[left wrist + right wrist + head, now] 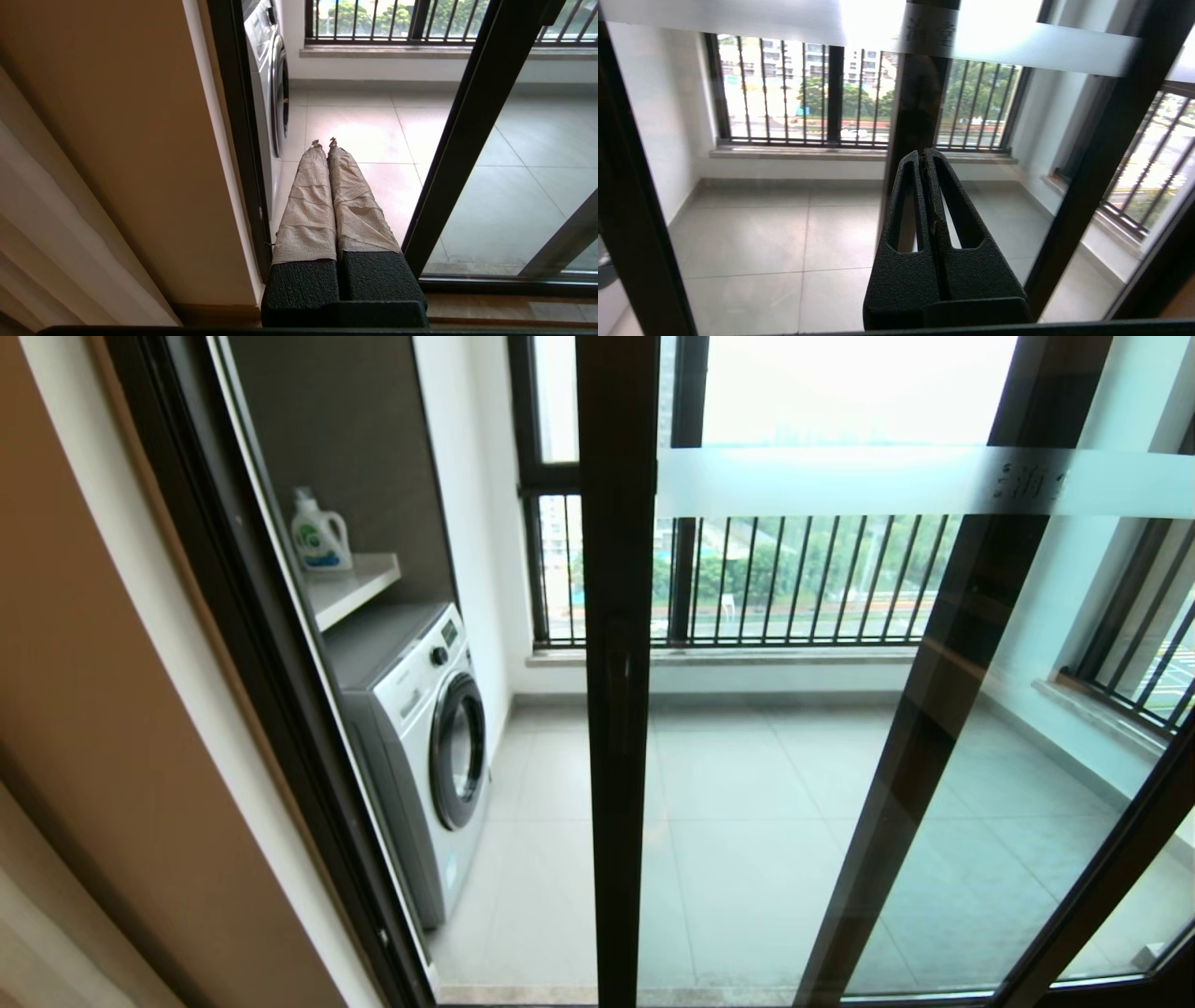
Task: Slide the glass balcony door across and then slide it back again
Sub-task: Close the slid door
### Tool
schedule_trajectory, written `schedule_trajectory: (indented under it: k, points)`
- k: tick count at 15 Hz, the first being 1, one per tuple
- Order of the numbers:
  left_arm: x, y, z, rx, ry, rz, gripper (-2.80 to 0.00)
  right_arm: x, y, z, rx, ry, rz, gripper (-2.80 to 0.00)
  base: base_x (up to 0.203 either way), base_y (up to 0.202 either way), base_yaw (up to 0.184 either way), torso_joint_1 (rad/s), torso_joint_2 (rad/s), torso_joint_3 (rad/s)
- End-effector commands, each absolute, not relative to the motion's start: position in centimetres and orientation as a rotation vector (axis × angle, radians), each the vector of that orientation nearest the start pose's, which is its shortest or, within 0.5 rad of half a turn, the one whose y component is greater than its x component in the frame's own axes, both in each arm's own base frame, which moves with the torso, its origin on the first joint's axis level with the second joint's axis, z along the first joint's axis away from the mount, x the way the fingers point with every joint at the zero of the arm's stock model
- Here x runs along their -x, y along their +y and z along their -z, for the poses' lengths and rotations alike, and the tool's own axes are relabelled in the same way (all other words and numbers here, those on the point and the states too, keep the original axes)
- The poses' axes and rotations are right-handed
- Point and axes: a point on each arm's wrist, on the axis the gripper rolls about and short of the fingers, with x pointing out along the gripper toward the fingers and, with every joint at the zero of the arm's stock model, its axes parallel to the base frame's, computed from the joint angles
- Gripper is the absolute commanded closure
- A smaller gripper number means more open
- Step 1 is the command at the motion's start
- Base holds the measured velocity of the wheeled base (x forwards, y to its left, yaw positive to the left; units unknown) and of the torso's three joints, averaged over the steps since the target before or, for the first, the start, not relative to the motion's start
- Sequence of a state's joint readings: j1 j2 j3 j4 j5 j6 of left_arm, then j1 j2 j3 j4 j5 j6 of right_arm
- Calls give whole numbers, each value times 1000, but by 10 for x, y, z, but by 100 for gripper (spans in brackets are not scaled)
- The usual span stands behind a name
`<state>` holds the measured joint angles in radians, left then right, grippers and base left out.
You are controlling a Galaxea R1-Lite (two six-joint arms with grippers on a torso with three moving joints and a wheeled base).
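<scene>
We see both grippers closed on nothing: left gripper (324, 141) beside the glass balcony door (616, 709) (partly open), right gripper (923, 156) facing its glass

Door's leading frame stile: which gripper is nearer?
Left. The left gripper, shut, points into the open gap with the glass balcony door's leading stile right beside it. The right gripper, shut, faces the glass, farther along the panel.

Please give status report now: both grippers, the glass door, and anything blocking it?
Left gripper shut, empty, in the gap beside the door's edge. Right gripper shut, empty, facing the glass. Glass balcony door partly open. Nothing seen in its way.
</scene>
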<state>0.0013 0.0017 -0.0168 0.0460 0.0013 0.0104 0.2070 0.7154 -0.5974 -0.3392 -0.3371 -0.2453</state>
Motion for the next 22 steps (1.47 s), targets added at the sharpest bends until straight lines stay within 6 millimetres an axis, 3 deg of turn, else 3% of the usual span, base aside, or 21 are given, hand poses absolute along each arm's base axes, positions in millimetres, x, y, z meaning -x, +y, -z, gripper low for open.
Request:
schedule_trajectory:
  k: [1,4,8,11,13,16,22]
  points:
    - [24,0,-75,-11,31,-3,0,21,-10,-258,182,-294,251,0,0,0,0,0,0,0]
    - [24,0,-76,-11,32,-3,0,56,-9,-222,203,-289,275,0,0,0,0,0,0,0]
    - [24,0,-76,-11,32,-3,0,49,-4,-138,237,-158,172,0,0,0,0,0,0,0]
    - [24,0,-75,-11,31,-3,0,30,-2,-90,108,0,51,0,0,0,0,0,0,0]
    - [24,0,-76,-11,32,-3,0,27,0,-80,-1,34,-20,0,0,0,0,0,0,0]
    - [24,0,-76,-11,32,-3,0,25,0,-77,68,28,-19,0,0,0,0,0,0,0]
    - [24,0,-76,-11,32,-3,0,25,0,-75,16,50,-31,0,0,0,0,0,0,0]
